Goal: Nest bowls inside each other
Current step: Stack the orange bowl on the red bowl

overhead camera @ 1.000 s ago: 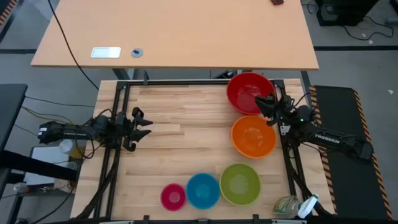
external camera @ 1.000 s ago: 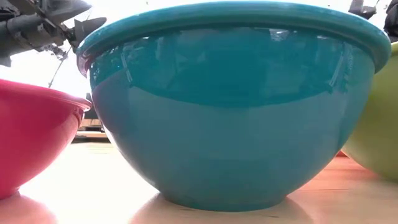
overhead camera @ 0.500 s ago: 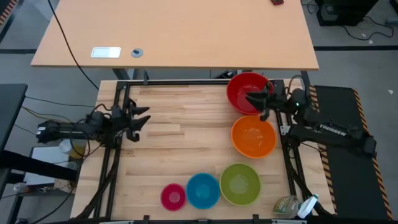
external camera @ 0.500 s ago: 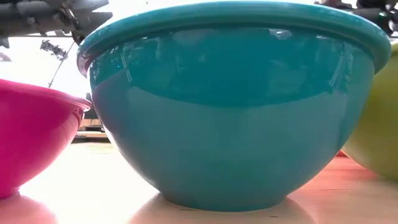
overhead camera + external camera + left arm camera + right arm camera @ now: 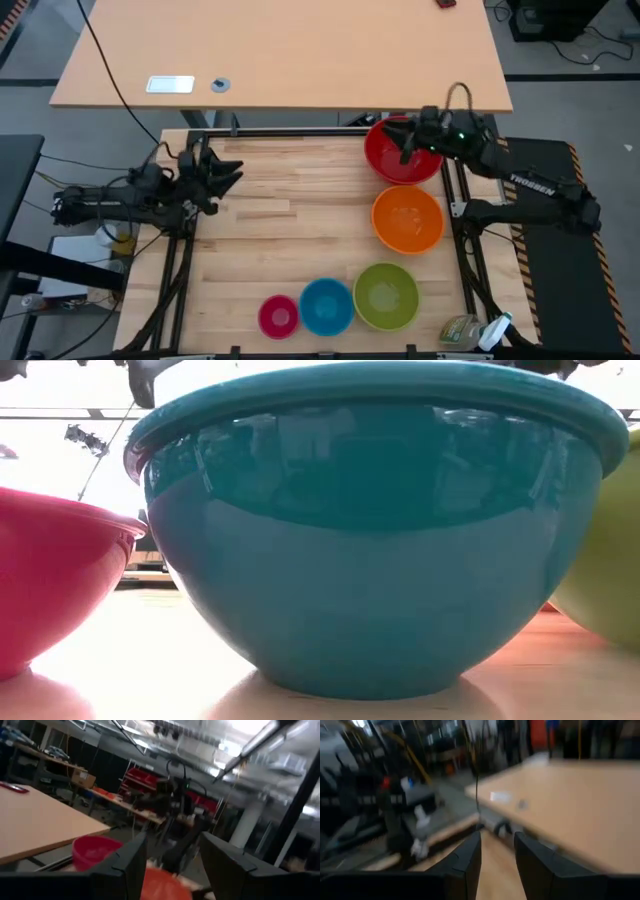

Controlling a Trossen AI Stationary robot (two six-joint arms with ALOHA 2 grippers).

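Five bowls rest on their bases on the wooden table. The red bowl is at the far right, with the orange bowl just nearer. In a row at the near edge stand the lime green bowl, the blue bowl and the pink bowl. My right gripper hangs open, high over the red bowl, with nothing between its fingers. My left gripper is open and raised over the table's left side, its fingers pointing across toward the red bowl.
A black frame rail runs around the table. Beyond the far edge stands a tan desk with a white item and a small tape ring. A clear spray bottle lies at the near right corner. The middle of the table is bare wood.
Both grippers have risen. My right gripper has gone from beside the orange bowl toward the far edge, over the red bowl, and has tipped up from a slant to near level. My left gripper has lifted out of the low view's top. The bowls have stayed put.
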